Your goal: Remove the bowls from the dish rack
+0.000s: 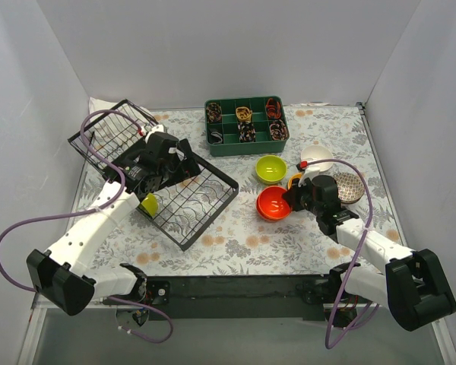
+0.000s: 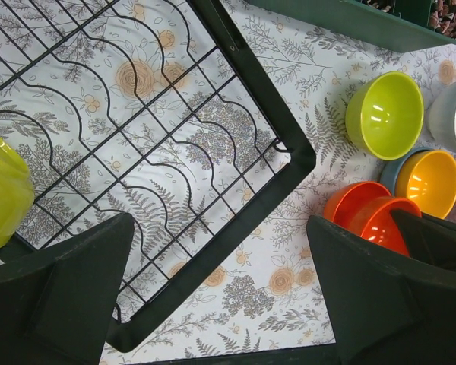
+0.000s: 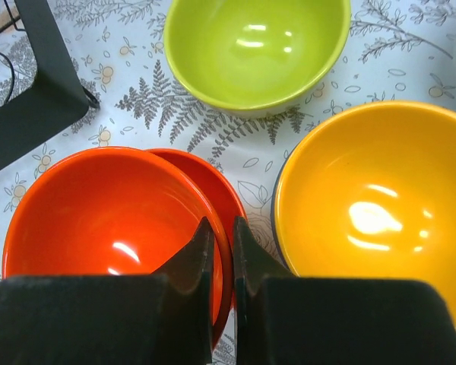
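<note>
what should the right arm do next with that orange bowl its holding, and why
Probably open the right end effector: it pinches the rim of the glossy orange round bowl, which looks nested in a second red-orange bowl on the floral tablecloth, clear of the black wire dish rack. Letting go would likely finish this placement.

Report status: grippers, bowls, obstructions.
Left gripper jaws open over dish rack, lime bowl inside. Right gripper jaws shut on orange bowl rim, atop red bowl. No obstruction seen.
</note>
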`<state>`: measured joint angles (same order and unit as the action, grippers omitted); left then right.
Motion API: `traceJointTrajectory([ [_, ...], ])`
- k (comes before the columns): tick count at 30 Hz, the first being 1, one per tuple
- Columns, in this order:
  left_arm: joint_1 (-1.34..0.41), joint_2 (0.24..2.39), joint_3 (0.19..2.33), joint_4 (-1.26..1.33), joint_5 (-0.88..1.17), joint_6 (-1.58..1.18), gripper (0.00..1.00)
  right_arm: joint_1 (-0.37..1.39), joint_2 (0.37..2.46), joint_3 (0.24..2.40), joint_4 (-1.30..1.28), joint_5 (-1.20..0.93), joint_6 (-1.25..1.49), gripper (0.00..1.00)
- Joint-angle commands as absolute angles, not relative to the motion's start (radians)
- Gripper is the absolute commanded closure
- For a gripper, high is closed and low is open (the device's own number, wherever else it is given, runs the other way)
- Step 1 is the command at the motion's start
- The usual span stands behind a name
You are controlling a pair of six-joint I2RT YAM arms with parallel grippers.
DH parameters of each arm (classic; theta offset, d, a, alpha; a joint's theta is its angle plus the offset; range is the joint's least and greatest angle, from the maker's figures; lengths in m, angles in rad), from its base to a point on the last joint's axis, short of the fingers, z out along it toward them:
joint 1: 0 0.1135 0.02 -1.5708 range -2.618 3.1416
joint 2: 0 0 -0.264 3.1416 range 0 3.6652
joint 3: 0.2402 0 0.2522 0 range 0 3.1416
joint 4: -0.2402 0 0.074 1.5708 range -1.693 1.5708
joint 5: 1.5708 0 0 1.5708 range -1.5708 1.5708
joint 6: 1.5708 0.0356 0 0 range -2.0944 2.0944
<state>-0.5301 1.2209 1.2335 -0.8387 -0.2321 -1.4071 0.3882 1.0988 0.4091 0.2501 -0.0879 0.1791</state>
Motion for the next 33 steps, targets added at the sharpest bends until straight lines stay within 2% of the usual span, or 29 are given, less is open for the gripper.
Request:
traceJointTrajectory([
  [1,-0.523,1.184,1.266,-0.867,-0.256,-1.422,0.02,0.391,1.083,0.410,0.362,-0.064,0.166,0.88],
  [11,-0.522,1.170,1.258,-0.876,-0.268,-1.436,0.02,0.399,1.127,0.417,0.411,-0.103,0.149,0.84],
  [16,-0.523,1.161,1.250,-0.882,-0.278,-1.448,0.02,0.403,1.131,0.403,0.416,-0.095,0.137,0.76],
  [19,-0.523,1.157,1.247,-0.887,-0.281,-1.454,0.02,0.403,1.121,0.400,0.416,-0.095,0.126,0.62],
  [23,-0.522,1.152,1.243,-0.893,-0.290,-1.457,0.02,0.403,1.103,0.413,0.413,-0.101,0.115,0.52],
  [24,-0.522,1.151,1.243,-0.894,-0.291,-1.459,0.02,0.403,1.095,0.417,0.407,-0.097,0.114,0.45],
  [26,-0.522,1.150,1.244,-0.903,-0.299,-1.463,0.02,0.402,1.065,0.434,0.382,-0.078,0.103,0.39],
  [27,-0.523,1.150,1.244,-0.907,-0.310,-1.465,0.02,0.405,1.055,0.443,0.370,-0.055,0.098,0.31],
  [30,-0.523,1.152,1.247,-0.926,-0.333,-1.473,0.02,0.403,1.025,0.483,0.304,-0.019,0.080,0.17],
  [33,-0.523,1.160,1.253,-0.960,-0.360,-1.495,0.02,0.403,0.991,0.518,0.246,-0.005,0.077,0.10],
])
